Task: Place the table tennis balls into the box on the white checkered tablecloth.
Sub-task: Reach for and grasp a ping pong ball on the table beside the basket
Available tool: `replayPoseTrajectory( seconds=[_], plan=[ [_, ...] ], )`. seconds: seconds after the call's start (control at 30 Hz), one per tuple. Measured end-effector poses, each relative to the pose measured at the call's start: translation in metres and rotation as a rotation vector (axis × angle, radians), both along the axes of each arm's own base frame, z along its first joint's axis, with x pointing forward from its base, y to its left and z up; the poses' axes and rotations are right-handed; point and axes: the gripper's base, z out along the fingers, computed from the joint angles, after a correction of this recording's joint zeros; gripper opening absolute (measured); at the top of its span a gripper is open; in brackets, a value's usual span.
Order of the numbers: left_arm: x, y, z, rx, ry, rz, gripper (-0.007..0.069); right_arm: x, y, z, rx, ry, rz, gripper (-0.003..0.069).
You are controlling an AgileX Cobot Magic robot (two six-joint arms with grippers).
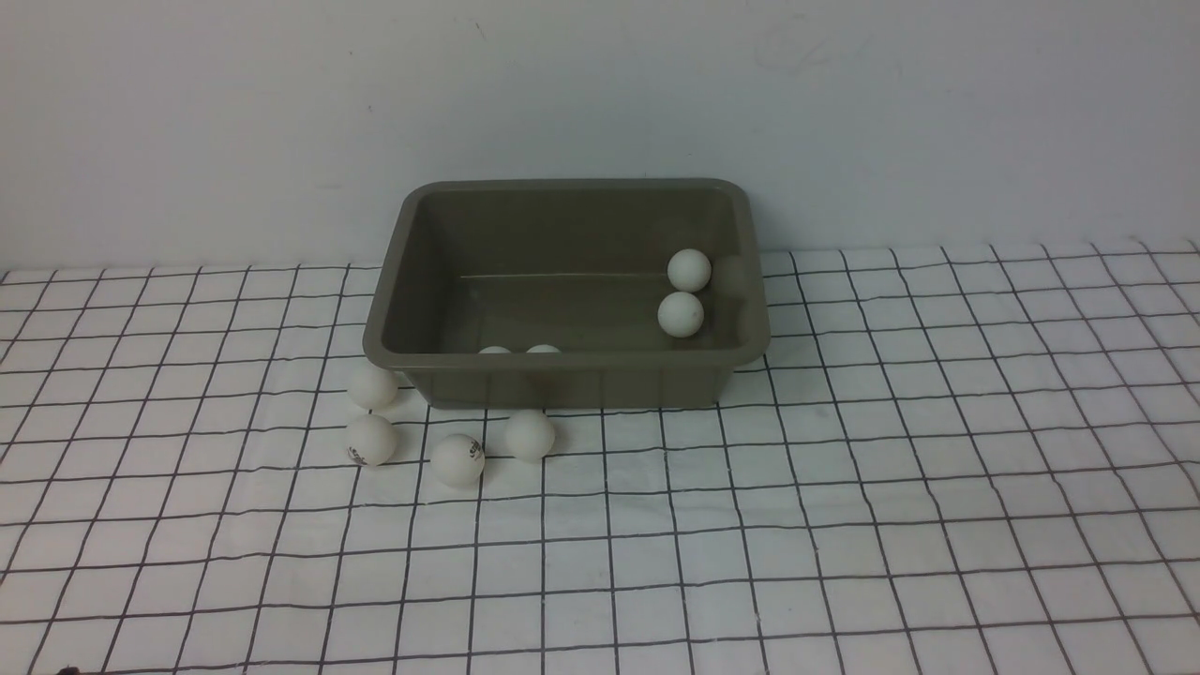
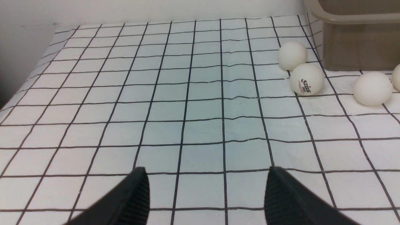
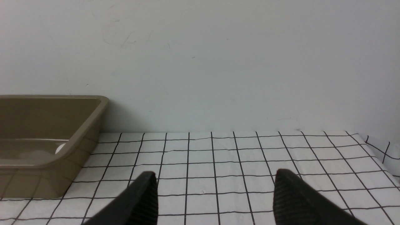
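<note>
Four table tennis balls (image 1: 681, 314) were seen inside the box (image 1: 562, 382). Four more balls (image 1: 457, 459) were clustered on the white checkered tablecloth (image 1: 844, 487) at its near-left corner. The left tool (image 2: 207, 175) and right tool (image 3: 215, 178) were held open, empty.

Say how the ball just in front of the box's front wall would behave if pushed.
Being a smooth sphere on flat tablecloth, the ball would probably roll at a slight nudge. Pushed forward, the box wall would likely stop it. An off-centre pinch may squirt it sideways.
</note>
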Motion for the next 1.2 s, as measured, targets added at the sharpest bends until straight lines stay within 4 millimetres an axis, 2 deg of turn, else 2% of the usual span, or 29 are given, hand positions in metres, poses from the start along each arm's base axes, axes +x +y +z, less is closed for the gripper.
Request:
replayPoseTrajectory(
  seconds=[0.33, 0.53, 0.77, 1.0, 1.2],
  plan=[
    [0.000, 0.000, 0.000, 0.000, 0.000, 0.000, 0.0447, -0.010, 0.000, -0.001, -0.030, -0.024, 0.005, 0.0452],
    [0.000, 0.000, 0.000, 0.000, 0.000, 0.000, 0.0447, -0.021, 0.001, -0.020, -0.003, -0.065, 0.007, 0.0452],
    [0.000, 0.000, 0.000, 0.000, 0.000, 0.000, 0.0447, -0.024, 0.001, -0.034, 0.005, -0.069, 0.007, 0.0452],
    [0.000, 0.000, 0.000, 0.000, 0.000, 0.000, 0.0447, -0.024, 0.001, -0.056, -0.005, -0.009, 0.013, 0.0452],
    [0.000, 0.000, 0.000, 0.000, 0.000, 0.000, 0.0447, -0.024, 0.002, -0.058, -0.005, 0.006, 0.026, 0.0452]
  ],
)
